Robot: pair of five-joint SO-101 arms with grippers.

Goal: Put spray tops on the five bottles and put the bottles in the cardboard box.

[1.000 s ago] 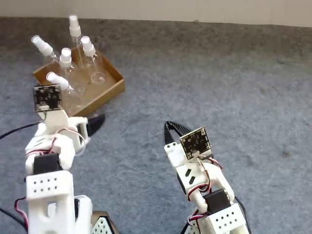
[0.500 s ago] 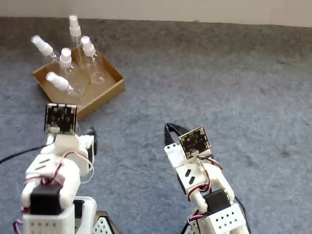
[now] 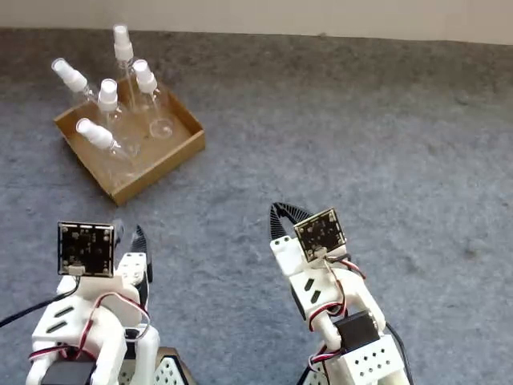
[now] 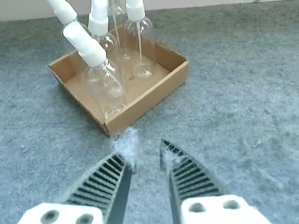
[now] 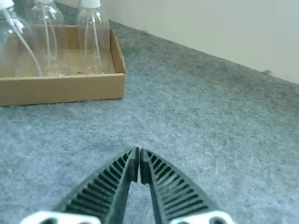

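Grey carpet (image 3: 361, 120) covers my table. On its far left sits the shallow brown cardboard box (image 3: 164, 164), holding five clear bottles (image 3: 154, 112), each standing and capped with a white spray top (image 3: 107, 94). My left gripper (image 4: 145, 156) is slightly parted and empty. My right gripper (image 5: 139, 158) is closed on nothing.

We can read no text, number or sign here. The cardboard box (image 3: 160, 170) has plain brown walls and the clear bottles (image 4: 106, 81) carry no labels. Any print on the arms' dark circuit boards (image 3: 84, 249) is probably too small to read.
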